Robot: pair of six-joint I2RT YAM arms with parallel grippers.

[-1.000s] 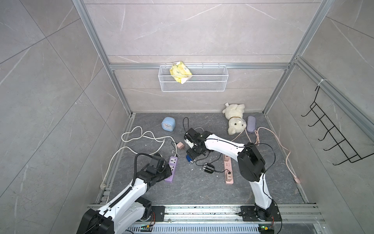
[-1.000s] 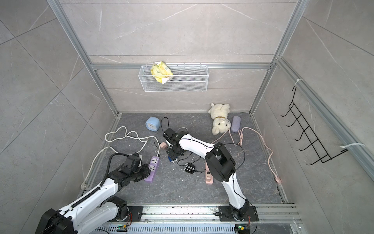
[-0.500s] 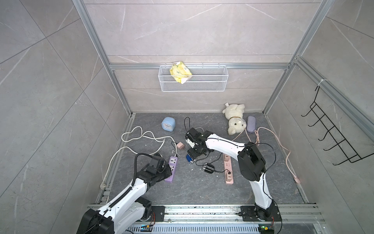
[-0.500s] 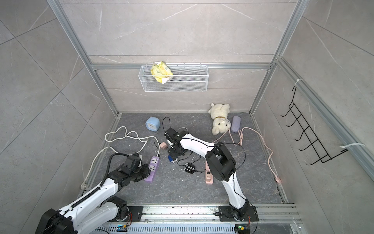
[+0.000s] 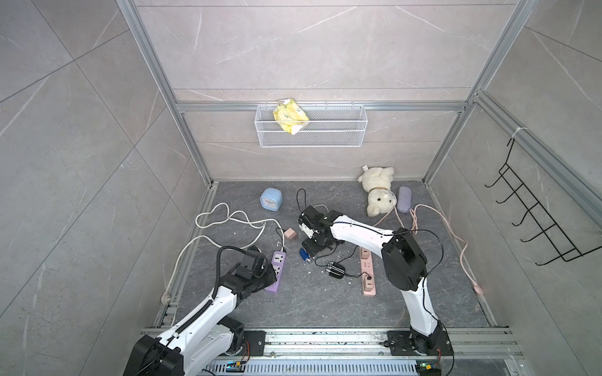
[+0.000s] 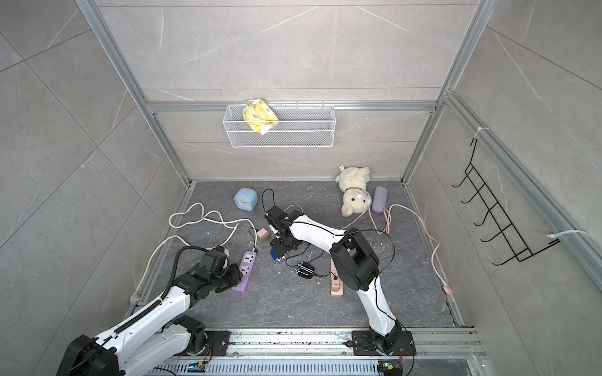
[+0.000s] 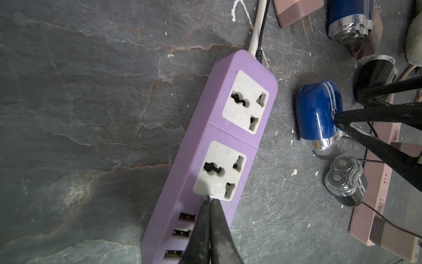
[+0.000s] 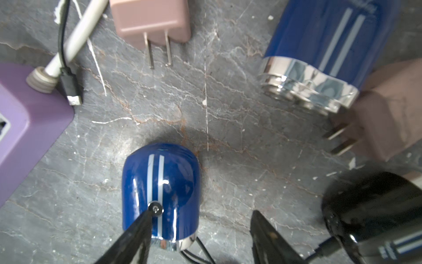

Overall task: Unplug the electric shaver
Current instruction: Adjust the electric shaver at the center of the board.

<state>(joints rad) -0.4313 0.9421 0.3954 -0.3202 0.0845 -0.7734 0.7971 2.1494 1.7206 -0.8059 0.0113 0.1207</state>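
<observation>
Both top views show the glossy blue electric shaver (image 5: 303, 254) on the grey stone floor (image 5: 309, 302), just right of the purple plastic power strip (image 5: 277, 270). Left wrist view: left gripper (image 7: 210, 202), jaws together, tips on that strip. Right wrist view: right gripper (image 8: 202, 213), jaws apart, one finger (image 8: 137, 233) touching the shaver
</observation>
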